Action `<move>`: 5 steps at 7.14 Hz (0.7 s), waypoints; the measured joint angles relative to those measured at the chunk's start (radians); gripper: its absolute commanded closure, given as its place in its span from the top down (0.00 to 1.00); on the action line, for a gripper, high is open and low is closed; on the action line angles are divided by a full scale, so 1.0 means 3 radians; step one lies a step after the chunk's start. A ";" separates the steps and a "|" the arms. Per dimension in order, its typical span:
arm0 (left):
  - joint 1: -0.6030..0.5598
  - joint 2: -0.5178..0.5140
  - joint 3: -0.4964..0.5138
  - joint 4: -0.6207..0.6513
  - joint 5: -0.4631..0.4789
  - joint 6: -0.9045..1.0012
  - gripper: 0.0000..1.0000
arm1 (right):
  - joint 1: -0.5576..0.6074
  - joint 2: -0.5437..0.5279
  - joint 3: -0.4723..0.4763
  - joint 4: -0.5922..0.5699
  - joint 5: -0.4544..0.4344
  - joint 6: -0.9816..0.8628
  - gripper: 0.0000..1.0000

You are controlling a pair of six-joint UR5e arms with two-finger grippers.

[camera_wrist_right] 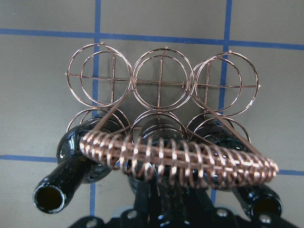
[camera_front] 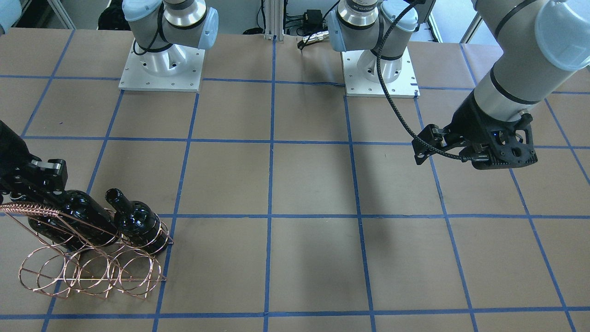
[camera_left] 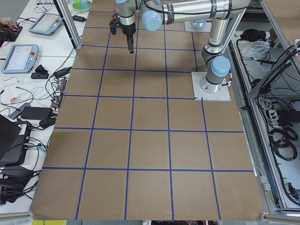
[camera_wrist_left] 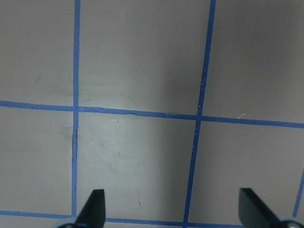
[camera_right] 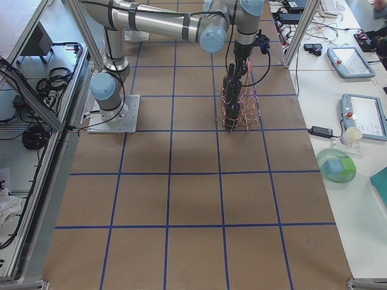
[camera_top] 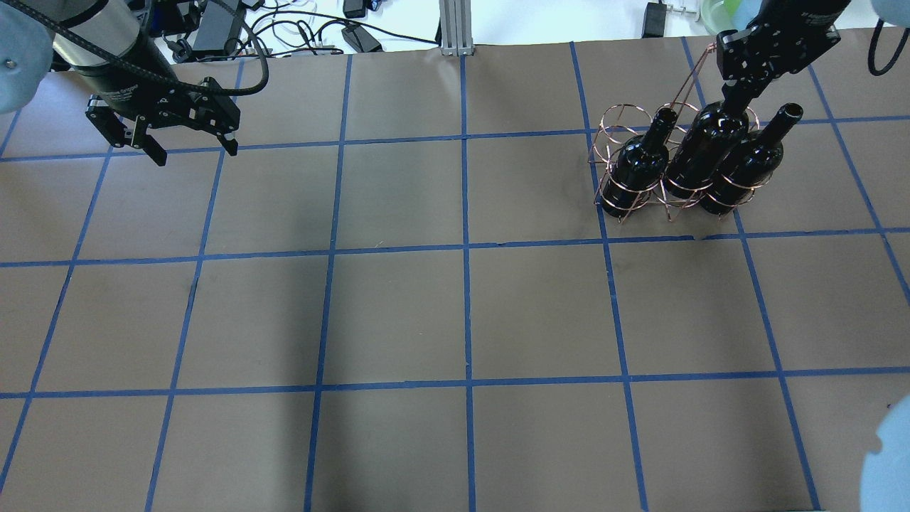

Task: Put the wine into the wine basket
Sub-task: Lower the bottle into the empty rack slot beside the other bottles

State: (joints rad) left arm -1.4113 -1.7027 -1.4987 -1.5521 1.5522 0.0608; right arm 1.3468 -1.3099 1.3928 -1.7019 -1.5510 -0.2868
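Three glossy black wine bottles stand tilted in the front row of the copper wire wine basket (camera_top: 611, 124) at the far right of the table. My right gripper (camera_top: 739, 89) is shut on the neck of the middle bottle (camera_top: 707, 153), under the braided handle (camera_wrist_right: 180, 159). The other two bottles (camera_top: 640, 167) (camera_top: 746, 167) flank it, with open necks (camera_wrist_right: 52, 194) (camera_wrist_right: 263, 204). The basket's back row of rings (camera_wrist_right: 161, 80) holds nothing. My left gripper (camera_top: 188, 146) is open and empty over bare table at the far left, with fingertips (camera_wrist_left: 92, 206) wide apart.
Brown paper with a blue tape grid covers the table (camera_top: 462, 320). The arm bases (camera_front: 161, 69) (camera_front: 380, 69) stand at the robot's side. Cables and devices lie beyond the far edge (camera_top: 341, 28).
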 measured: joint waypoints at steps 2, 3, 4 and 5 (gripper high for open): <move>-0.0019 0.0006 0.0003 0.0010 -0.0016 -0.0022 1.00 | 0.0000 0.0073 0.0134 -0.0212 0.0001 0.0001 0.34; -0.0032 0.0014 0.0004 0.0013 -0.0023 -0.0029 1.00 | 0.0000 0.0090 0.0162 -0.0257 0.0003 0.0004 0.56; -0.0047 0.0030 0.0005 0.0013 -0.0026 -0.0032 1.00 | 0.0003 0.0086 0.0173 -0.0276 0.0002 0.0009 1.00; -0.0058 0.0045 0.0005 0.0011 -0.0026 -0.0033 1.00 | 0.0008 0.0057 0.0173 -0.0287 -0.0011 0.0011 1.00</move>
State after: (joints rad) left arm -1.4287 -1.6892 -1.4972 -1.5488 1.5445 0.0508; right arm 1.3491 -1.2928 1.4447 -1.7880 -1.5543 -0.2835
